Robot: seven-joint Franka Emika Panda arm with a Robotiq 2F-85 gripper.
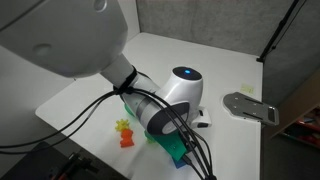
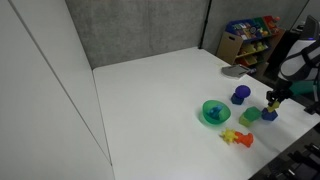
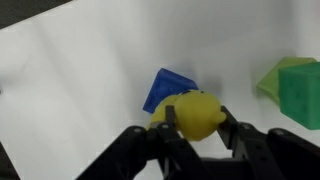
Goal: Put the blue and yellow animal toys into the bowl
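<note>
In the wrist view my gripper (image 3: 196, 120) is shut on the bright yellow toy (image 3: 195, 115) and holds it above a blue cube (image 3: 165, 87) on the white table. In an exterior view the gripper (image 2: 272, 99) hangs to the right of the green bowl (image 2: 216, 112), with the yellow toy (image 2: 272, 97) between its fingers and the blue cube (image 2: 270, 114) just below. A pale bluish patch shows inside the bowl; I cannot tell whether it is the sky-blue toy. The arm hides the bowl in the other exterior view.
A green cube (image 3: 295, 88) lies right of the blue cube and also shows in an exterior view (image 2: 250, 117). A dark blue lump (image 2: 240, 95) sits behind the bowl. An orange and yellow figure (image 2: 237, 138) lies near the table's front edge. A grey flat plate (image 1: 250, 107) lies on the table.
</note>
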